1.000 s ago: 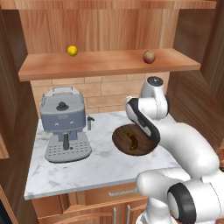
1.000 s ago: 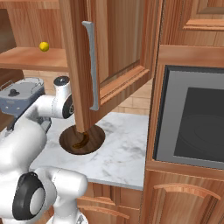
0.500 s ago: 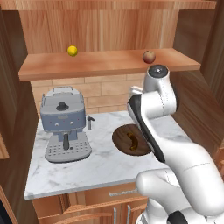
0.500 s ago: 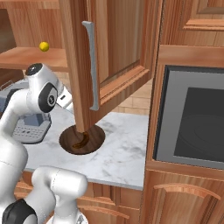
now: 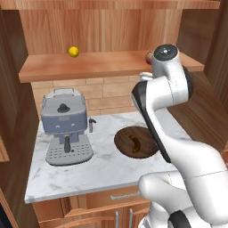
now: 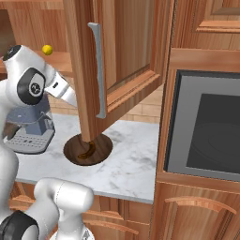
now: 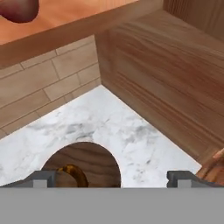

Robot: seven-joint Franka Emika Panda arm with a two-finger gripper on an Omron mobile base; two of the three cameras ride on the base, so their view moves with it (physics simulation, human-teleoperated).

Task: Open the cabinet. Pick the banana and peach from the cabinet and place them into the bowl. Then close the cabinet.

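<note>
The cabinet stands open, its right door swung out over the counter. On its shelf the reddish-brown peach sits at the right end, half hidden by my arm; it also peeks into the top left corner as the peach of the hand view. The dark wooden bowl rests on the marble counter with a curved yellow-brown banana lying in it. My gripper hangs open and empty well above the bowl, just below shelf height, fingertips wide apart.
A small round bright yellow fruit lies on the shelf's left part. A grey coffee machine stands left of the bowl. The open door's long silver handle hangs in front of the bowl. A built-in oven is at right.
My arm has lifted from low over the bowl up toward the shelf, by the peach. The jaws stayed open. The banana has stayed in the bowl.
</note>
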